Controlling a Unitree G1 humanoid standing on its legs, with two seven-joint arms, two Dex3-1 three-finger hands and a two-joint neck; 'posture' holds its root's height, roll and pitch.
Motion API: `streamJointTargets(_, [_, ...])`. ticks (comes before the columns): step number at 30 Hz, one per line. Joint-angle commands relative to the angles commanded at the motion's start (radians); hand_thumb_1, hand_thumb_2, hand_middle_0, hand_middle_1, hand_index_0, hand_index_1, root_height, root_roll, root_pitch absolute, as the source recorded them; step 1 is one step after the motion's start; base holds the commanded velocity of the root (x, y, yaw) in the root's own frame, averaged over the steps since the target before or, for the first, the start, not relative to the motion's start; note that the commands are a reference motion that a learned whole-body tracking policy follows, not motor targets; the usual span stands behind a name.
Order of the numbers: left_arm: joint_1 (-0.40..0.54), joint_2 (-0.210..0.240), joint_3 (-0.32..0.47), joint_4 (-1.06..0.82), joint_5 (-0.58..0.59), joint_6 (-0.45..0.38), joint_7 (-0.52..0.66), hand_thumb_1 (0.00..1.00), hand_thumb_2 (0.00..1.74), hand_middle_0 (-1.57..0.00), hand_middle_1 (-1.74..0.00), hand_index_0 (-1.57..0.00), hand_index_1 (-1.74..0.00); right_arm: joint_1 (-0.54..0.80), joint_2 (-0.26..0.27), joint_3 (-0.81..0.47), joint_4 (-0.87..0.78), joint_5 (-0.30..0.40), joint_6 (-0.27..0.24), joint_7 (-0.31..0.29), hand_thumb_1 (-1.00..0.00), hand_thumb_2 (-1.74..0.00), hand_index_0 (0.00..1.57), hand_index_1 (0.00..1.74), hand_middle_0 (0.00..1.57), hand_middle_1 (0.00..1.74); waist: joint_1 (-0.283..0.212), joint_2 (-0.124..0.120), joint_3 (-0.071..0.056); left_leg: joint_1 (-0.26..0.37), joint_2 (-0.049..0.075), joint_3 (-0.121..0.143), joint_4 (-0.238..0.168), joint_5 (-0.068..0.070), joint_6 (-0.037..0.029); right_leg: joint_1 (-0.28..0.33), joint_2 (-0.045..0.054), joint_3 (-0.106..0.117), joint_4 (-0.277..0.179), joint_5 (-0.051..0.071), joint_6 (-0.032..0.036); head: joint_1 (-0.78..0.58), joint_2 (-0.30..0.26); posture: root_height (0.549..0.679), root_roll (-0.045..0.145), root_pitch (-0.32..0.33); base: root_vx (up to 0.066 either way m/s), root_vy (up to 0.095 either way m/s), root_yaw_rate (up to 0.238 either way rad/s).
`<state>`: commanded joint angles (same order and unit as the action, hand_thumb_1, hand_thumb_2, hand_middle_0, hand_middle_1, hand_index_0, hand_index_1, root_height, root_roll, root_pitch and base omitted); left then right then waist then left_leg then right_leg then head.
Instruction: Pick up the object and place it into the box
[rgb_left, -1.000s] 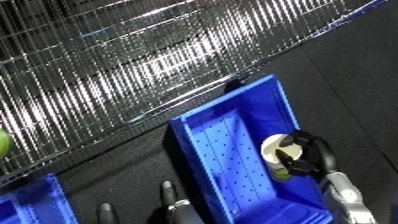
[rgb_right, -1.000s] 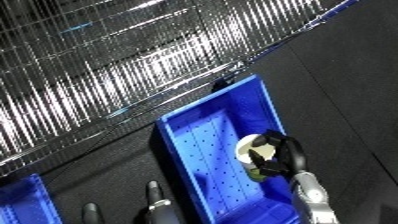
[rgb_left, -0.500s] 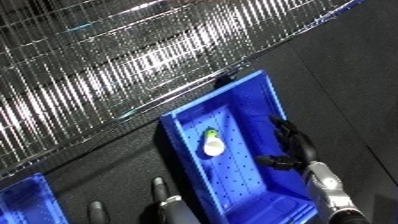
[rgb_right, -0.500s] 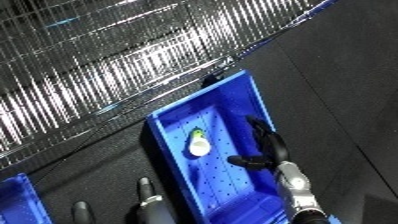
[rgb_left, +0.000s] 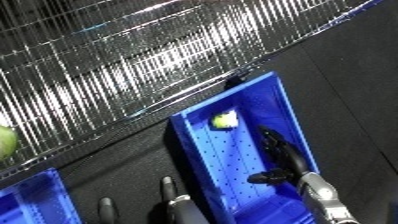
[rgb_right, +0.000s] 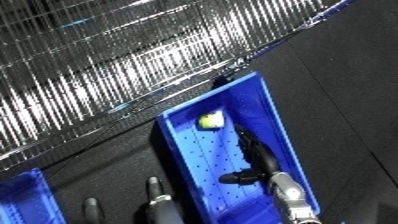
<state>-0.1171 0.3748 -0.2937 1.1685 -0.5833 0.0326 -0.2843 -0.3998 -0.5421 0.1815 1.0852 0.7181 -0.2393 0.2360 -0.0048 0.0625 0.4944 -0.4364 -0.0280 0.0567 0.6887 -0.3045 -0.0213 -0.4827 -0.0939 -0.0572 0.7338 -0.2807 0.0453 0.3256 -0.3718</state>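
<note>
Nearest me, at the lower edge, my left hand (rgb_left: 169, 200) shows only as straight fingers pointing up over the dark floor. My right hand (rgb_left: 282, 160) hangs inside the blue bin (rgb_left: 293, 112), fingers extended and thumb out to the side, holding nothing. Beyond it the pale yellow-green object (rgb_left: 224, 120) lies on the bin's floor near the far end. Behind stands the wire mesh cage (rgb_left: 133, 65).

Two objects (rgb_left: 224, 120), two blue bins (rgb_left: 197, 150), two robot hands (rgb_left: 282, 159).
</note>
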Motion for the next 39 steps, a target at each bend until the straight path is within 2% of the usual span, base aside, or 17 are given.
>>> streamJointTargets(2, [-0.008, 0.006, 0.006, 0.007, 0.003, 0.009, -0.003, 0.0, 0.0, 0.0, 0.0, 0.0, 0.0, 0.004, 0.02, 0.013, -0.006, -0.014, 0.012, 0.008, 0.0, 0.0, 0.0, 0.0, 0.0, 0.0, 0.011, -0.007, -0.007, -0.004, 0.005, -0.006, -0.007, 0.01, -0.0023, 0.002, -0.0017, -0.007, -0.003, -0.002, 0.0033, -0.087, 0.029, 0.641, 0.071, 0.037, 0.0, -0.027, 0.123])
streamJointTargets(3, [-0.008, 0.006, 0.006, 0.007, 0.003, 0.009, -0.003, 0.0, 0.0, 0.0, 0.0, 0.0, 0.0, 0.004, 0.02, 0.013, -0.006, -0.014, 0.012, 0.008, 0.0, 0.0, 0.0, 0.0, 0.0, 0.0, 0.011, -0.007, -0.007, -0.004, 0.005, -0.006, -0.007, 0.01, -0.0023, 0.002, -0.0017, -0.007, -0.003, -0.002, 0.0033, -0.087, 0.029, 0.641, 0.071, 0.037, 0.0, -0.023, 0.113])
streamJointTargets(4, [-0.015, 0.01, 0.007, 0.014, 0.005, 0.013, -0.006, 0.0, 0.0, 0.0, 0.0, 0.0, 0.0, 0.004, 0.033, 0.025, -0.01, -0.021, 0.023, 0.009, 0.0, 0.0, 0.0, 0.0, 0.0, 0.0, 0.017, -0.011, -0.011, -0.006, 0.009, -0.012, -0.017, 0.019, -0.0038, 0.003, -0.0039, -0.012, -0.003, -0.005, 0.0055, -0.157, 0.053, 0.641, 0.067, 0.04, 0.001, -0.017, 0.119])
streamJointTargets(7, [-0.019, 0.013, 0.006, 0.019, 0.002, 0.014, -0.008, 0.0, 0.0, 0.0, 0.0, 0.0, 0.0, 0.006, 0.043, 0.036, -0.014, -0.027, 0.034, 0.009, 0.0, 0.0, 0.0, 0.0, 0.0, 0.0, 0.024, -0.013, -0.015, -0.005, 0.013, -0.017, -0.027, 0.028, -0.0044, 0.005, -0.0066, -0.018, -0.001, -0.008, 0.0075, -0.219, 0.069, 0.641, 0.063, 0.042, 0.002, -0.014, 0.125])
streamJointTargets(13, [-0.035, 0.019, 0.004, 0.028, 0.013, 0.003, -0.01, 0.0, 0.0, 0.0, 0.0, 0.0, 0.0, 0.02, 0.072, 0.057, -0.007, -0.034, 0.058, -0.009, 0.0, 0.0, 0.0, 0.0, 0.0, 0.0, 0.048, -0.02, -0.024, -0.009, 0.021, -0.034, -0.04, 0.045, -0.0068, 0.01, -0.0198, -0.038, 0.002, -0.011, 0.016, -0.359, 0.094, 0.641, 0.057, 0.045, 0.001, -0.031, 0.241])
streamJointTargets(19, [-0.048, 0.021, -0.002, 0.018, 0.024, -0.006, -0.003, 0.0, 0.0, 0.0, 0.0, 0.0, 0.0, 0.04, 0.092, 0.073, 0.002, -0.011, 0.076, -0.037, 0.0, 0.0, 0.0, 0.0, 0.0, 0.0, 0.071, -0.027, -0.032, -0.018, 0.016, -0.047, -0.021, 0.043, -0.0071, 0.019, -0.0291, -0.054, -0.007, -0.005, 0.0217, -0.504, 0.107, 0.642, 0.057, 0.041, 0.013, -0.03, 0.291])
streamJointTargets(23, [-0.051, 0.023, 0.005, 0.005, 0.021, -0.026, 0.007, 0.0, 0.0, 0.0, 0.0, 0.0, 0.0, 0.057, 0.106, 0.085, 0.003, 0.005, 0.072, -0.052, 0.0, 0.0, 0.0, 0.0, 0.0, 0.0, 0.086, -0.031, -0.032, -0.028, 0.013, -0.056, 0.003, 0.035, -0.0037, 0.021, -0.0361, -0.063, -0.006, -0.004, 0.0222, -0.597, 0.12, 0.641, 0.055, 0.036, 0.025, 0.006, 0.154])
streamJointTargets(25, [-0.05, 0.027, 0.021, -0.02, -0.002, -0.046, 0.016, 0.0, 0.0, 0.0, 0.0, 0.0, 0.0, 0.068, 0.117, 0.096, 0.003, 0.004, 0.063, -0.058, 0.0, 0.0, 0.0, 0.0, 0.0, 0.0, 0.098, -0.036, -0.029, -0.033, 0.013, -0.062, 0.019, 0.03, 0.0005, 0.023, -0.0392, -0.07, 0.0, -0.006, 0.0217, -0.656, 0.119, 0.641, 0.051, 0.032, 0.018, 0.024, 0.048])
streamJointTargets(29, [-0.046, 0.032, 0.033, -0.05, -0.004, -0.07, 0.025, 0.0, 0.0, 0.0, 0.0, 0.0, 0.0, 0.076, 0.127, 0.105, 0.005, 0.005, 0.052, -0.058, 0.0, 0.0, 0.0, 0.0, 0.0, 0.0, 0.112, -0.046, -0.026, -0.037, 0.016, -0.066, 0.024, 0.029, 0.0027, 0.025, -0.0412, -0.079, 0.006, -0.01, 0.0217, -0.695, 0.117, 0.64, 0.046, 0.031, 0.006, 0.018, 0.031])
streamJointTargets(34, [-0.048, 0.039, 0.028, -0.107, 0.001, -0.115, 0.046, 0.0, 0.0, 0.0, 0.0, 0.0, 0.0, 0.075, 0.138, 0.121, 0.007, 0.01, 0.049, -0.055, 0.0, 0.0, 0.0, 0.0, 0.0, 0.0, 0.133, -0.067, -0.018, -0.039, 0.022, -0.071, 0.018, 0.032, 0.002, 0.028, -0.0464, -0.093, 0.018, -0.018, 0.0203, -0.74, 0.094, 0.638, 0.04, 0.03, -0.002, 0.009, 0.044])
streamJointTargets(39, [-0.044, 0.049, 0.027, -0.187, -0.032, -0.17, 0.076, 0.0, 0.0, 0.0, 0.0, 0.0, 0.0, 0.082, 0.143, 0.126, 0.003, 0.019, 0.049, -0.054, 0.0, 0.0, 0.0, 0.0, 0.0, 0.0, 0.151, -0.085, -0.01, -0.03, 0.027, -0.078, -0.001, 0.037, -0.0014, 0.039, -0.0534, -0.106, 0.016, -0.021, 0.0215, -0.754, 0.061, 0.639, 0.036, 0.029, 0.0, 0.006, 0.063])
